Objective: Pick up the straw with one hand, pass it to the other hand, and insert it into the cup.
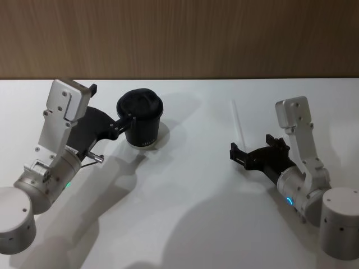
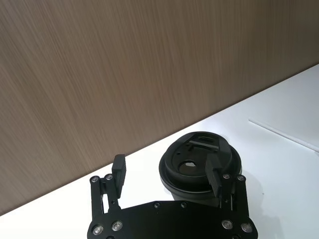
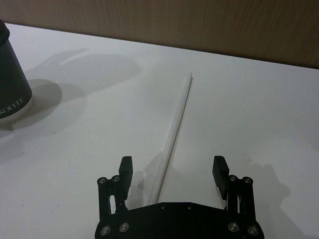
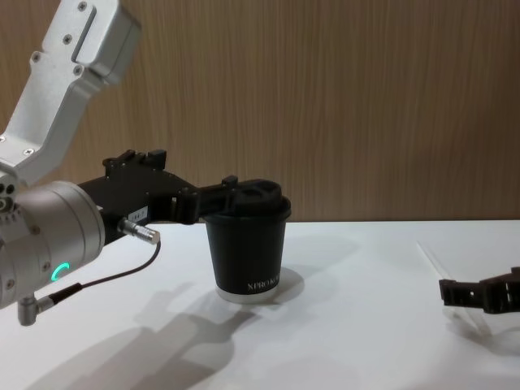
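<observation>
Nearest in, on the right: right pincer [image 3: 172, 167] low at the white counter [image 1: 185, 218], fingers [image 3: 125, 168] spread wide, nothing gripped. Right there in the gap, the near end of the straw [image 3: 179, 117], flat on the counter, clear of both fingers, running straight away toward the back wall [image 1: 179, 33]. Thin, white, slightly see-through, and well apart from everything on the left. Over to the left and a bit farther out: left pincer [image 2: 167, 172], green ring glowing on the wrist behind it, reaching in level with the top of the cup [image 1: 143, 131]. Wide open too, holding nothing. One finger [image 2: 214, 174] at the edge of the domed lid [image 2: 192, 162], touching or just off it, hard to call; the second finger out over bare counter, away from the cup. Cup upright on the counter, black, white lettering near the base, not squarely in the gap but off toward that one finger. Behind it all, wood-grain wall along the counter's back edge.
</observation>
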Robot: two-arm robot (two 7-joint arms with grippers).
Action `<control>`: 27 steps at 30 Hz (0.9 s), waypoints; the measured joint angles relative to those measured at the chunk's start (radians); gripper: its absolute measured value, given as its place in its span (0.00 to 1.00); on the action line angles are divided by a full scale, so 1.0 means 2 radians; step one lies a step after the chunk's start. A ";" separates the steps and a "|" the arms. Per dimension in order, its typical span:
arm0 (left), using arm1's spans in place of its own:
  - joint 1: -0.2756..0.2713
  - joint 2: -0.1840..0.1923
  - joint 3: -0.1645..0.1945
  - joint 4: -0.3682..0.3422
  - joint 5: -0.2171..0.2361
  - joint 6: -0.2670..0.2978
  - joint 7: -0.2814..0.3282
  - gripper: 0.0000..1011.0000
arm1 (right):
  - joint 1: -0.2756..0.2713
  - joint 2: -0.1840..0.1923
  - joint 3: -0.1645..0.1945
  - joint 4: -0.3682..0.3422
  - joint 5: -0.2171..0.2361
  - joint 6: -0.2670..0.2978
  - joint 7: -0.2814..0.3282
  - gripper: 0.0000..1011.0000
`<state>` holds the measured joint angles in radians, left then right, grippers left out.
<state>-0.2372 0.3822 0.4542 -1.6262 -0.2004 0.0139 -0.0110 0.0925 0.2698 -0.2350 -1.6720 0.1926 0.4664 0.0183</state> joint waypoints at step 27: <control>0.000 0.000 0.000 0.000 0.000 0.000 0.000 0.99 | 0.006 -0.009 0.002 0.020 -0.009 0.006 0.011 0.79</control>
<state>-0.2371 0.3821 0.4542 -1.6262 -0.2004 0.0139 -0.0109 0.1055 0.2513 -0.2316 -1.6322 0.1738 0.4779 0.0398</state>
